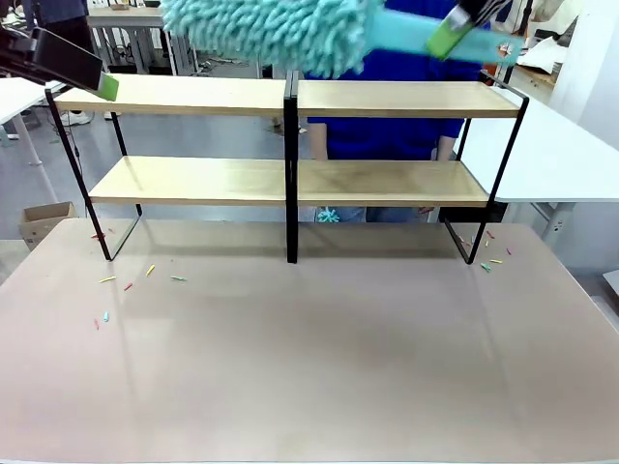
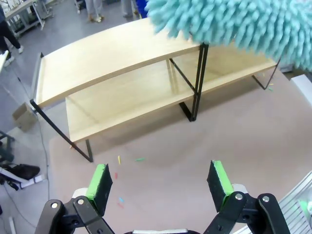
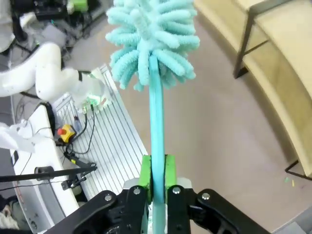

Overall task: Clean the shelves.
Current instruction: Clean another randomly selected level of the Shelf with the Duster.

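Observation:
The shelves (image 1: 290, 179) stand across the far half of the table as two light-wood boards in a thin black frame with a centre post. A fluffy teal duster (image 1: 280, 34) hovers above the top board's middle, its handle clamped in my right gripper (image 1: 453, 35), which is shut. In the right wrist view the green pads (image 3: 146, 175) pinch the handle and the duster head (image 3: 151, 39) points away. My left gripper (image 1: 104, 85) hangs by the top board's left end; the left wrist view shows this gripper (image 2: 160, 183) open and empty, with the shelves (image 2: 112, 53) and the duster (image 2: 234, 22) beyond.
Small coloured scraps (image 1: 126, 283) lie on the tan tabletop at the back left, and more scraps (image 1: 493, 256) by the frame's right foot. A person in blue (image 1: 387, 135) stands behind the shelves. A white table (image 1: 571, 145) adjoins at the right, a cardboard box (image 1: 44, 220) at the left.

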Robot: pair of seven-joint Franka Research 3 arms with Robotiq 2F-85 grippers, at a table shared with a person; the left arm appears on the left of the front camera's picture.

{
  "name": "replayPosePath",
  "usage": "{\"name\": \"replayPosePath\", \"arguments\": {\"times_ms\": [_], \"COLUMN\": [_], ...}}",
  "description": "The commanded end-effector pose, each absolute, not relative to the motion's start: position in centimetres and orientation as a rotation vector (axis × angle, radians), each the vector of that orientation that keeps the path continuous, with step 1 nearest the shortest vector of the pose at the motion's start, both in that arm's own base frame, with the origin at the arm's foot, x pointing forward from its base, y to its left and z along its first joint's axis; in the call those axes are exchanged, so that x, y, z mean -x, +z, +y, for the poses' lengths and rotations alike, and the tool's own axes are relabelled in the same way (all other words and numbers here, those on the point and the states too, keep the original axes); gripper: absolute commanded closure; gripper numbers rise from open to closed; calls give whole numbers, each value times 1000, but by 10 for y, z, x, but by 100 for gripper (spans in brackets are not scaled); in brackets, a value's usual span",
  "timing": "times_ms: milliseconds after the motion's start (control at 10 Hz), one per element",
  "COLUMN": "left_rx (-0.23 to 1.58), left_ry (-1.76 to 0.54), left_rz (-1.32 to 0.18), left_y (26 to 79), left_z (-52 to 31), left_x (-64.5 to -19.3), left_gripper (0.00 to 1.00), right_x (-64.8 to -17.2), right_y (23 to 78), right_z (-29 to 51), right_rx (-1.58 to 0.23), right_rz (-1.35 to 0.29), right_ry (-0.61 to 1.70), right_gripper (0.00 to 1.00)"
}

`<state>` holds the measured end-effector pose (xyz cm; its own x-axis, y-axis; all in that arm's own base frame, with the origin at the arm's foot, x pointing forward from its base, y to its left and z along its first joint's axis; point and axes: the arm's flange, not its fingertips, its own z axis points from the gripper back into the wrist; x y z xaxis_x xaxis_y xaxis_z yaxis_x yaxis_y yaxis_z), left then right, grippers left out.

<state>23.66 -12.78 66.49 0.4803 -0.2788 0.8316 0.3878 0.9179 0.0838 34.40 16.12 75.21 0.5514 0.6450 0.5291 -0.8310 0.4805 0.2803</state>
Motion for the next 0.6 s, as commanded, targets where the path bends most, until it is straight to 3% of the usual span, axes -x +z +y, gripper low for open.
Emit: {"name": "replayPosePath", "arguments": {"times_ms": [0,300,500], "left_rx": [116,116,116], "left_ry": [-397,-397,-397], "left_rz": [-993,-993,-993], "left_y": [665,665,665], "left_z": [-128,-128,-128], "left_x": [-237,-237,-237], "left_gripper": [0,0,0], "right_x": [-319,-261,-228], "right_y": [766,795,770], "right_z": [100,-60,-150], "right_rx": [-642,-823,-827], "right_rz": [-532,-561,-601], "right_ry": [847,719,636], "right_gripper": [87,87,87]}}
